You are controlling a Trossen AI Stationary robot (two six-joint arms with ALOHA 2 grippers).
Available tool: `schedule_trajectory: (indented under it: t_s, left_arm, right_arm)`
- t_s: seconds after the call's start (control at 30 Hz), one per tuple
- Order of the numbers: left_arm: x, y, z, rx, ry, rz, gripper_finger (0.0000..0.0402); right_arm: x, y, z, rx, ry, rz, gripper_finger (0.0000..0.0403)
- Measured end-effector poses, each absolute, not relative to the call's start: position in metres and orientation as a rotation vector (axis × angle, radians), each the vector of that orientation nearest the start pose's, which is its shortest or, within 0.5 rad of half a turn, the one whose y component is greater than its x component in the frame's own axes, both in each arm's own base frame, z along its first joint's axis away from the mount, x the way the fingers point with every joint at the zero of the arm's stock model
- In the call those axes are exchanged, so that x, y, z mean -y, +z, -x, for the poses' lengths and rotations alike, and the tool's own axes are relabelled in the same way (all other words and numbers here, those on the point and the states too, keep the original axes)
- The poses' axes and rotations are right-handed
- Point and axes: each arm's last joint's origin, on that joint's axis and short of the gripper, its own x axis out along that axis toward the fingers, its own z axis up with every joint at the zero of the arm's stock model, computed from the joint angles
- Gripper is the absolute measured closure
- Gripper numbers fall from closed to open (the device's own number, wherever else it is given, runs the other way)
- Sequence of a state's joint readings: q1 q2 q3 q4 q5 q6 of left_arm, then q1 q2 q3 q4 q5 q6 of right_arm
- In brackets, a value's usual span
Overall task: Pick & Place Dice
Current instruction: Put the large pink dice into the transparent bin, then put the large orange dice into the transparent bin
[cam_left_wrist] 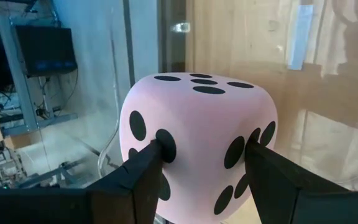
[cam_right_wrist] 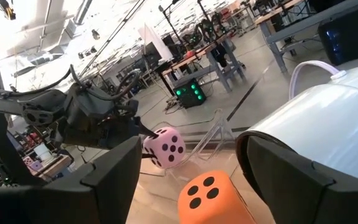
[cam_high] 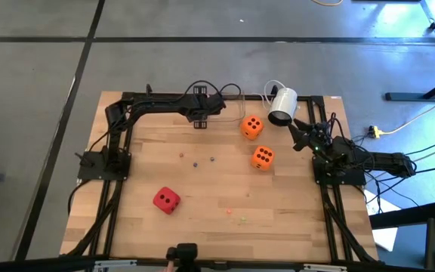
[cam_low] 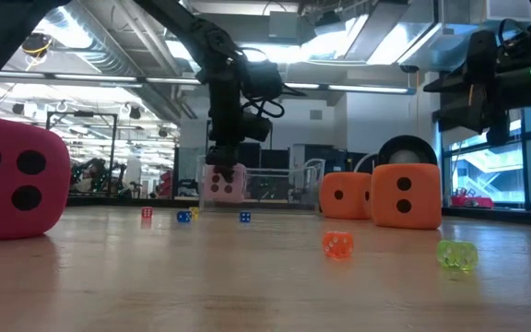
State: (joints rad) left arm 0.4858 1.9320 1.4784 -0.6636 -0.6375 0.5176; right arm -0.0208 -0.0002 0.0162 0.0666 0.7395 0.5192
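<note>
The pale pink die [cam_left_wrist: 197,124] sits between the fingers of my left gripper [cam_left_wrist: 204,165], at the table's far edge [cam_high: 201,119], beside a clear plastic box [cam_low: 270,187]. From above the gripper hides the die. Two orange dice [cam_high: 251,127] [cam_high: 262,157] rest on the table right of centre. The red die [cam_high: 166,200] rests near the front left. My right gripper [cam_high: 299,134] is open and hovers at the far right, next to a white cup [cam_high: 282,106] and touching nothing. My left gripper pinches the pink die between its two fingers, which press on two adjacent pipped side faces [cam_left_wrist: 166,146]. The fingers point down from above [cam_low: 224,175]. The die sits upright with one pipped face up. Whether its underside touches anything, I cannot tell.
Tiny dice lie scattered on the wood: orange [cam_low: 337,244], green [cam_low: 456,255] and blue [cam_low: 244,218]. The white cup lies on its side at the far right corner. A black frame [cam_high: 115,196] runs along the table's left, right and far sides.
</note>
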Motion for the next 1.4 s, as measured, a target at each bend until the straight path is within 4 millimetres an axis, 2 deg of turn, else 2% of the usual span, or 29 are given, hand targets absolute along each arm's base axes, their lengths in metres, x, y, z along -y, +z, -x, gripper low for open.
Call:
schedule_trajectory:
  t_s: [0.23,0.47,0.6,0.67,0.77,0.97,1.13,1.27,1.4]
  left_arm:
    - [-0.202,0.216,-0.345,-1.413,0.714,-0.511,0.0156]
    - [-0.202,0.217,-0.345,-1.39,0.694,-0.478,0.0137]
    - [-0.199,0.219,-0.346,-1.369,0.714,-0.453,0.0132]
    - [-0.198,0.229,-0.346,-1.338,0.735,-0.432,0.0133]
    - [-0.197,0.259,-0.345,-1.216,0.78,-0.382,0.0134]
    - [-0.187,0.317,-0.33,-0.891,0.838,-0.146,0.0134]
    - [-0.179,0.353,-0.317,-0.659,0.901,-0.025,0.0132]
    - [-0.171,0.374,-0.312,-0.505,0.813,0.05,0.0134]
    - [-0.162,0.384,-0.313,-0.428,0.716,0.097,0.0133]
  right_arm:
    - [0.021,0.176,-0.088,0.287,-0.72,-0.528,0.0109]
    - [0.021,0.18,-0.088,0.324,-0.709,-0.539,0.0109]
    - [0.02,0.184,-0.088,0.319,-0.639,-0.514,0.0109]
    - [0.019,0.195,-0.086,0.314,-0.589,-0.462,0.0109]
    - [0.017,0.216,-0.081,0.274,-0.556,-0.376,0.0109]
    - [0.016,0.252,-0.078,-0.009,-0.568,-0.272,0.0121]
    - [0.012,0.274,-0.104,-0.271,-0.44,-0.334,0.0135]
    - [0.009,0.273,-0.14,-0.489,-0.334,-0.373,0.0141]
    - [0.012,0.27,-0.173,-0.613,-0.361,-0.368,0.0142]
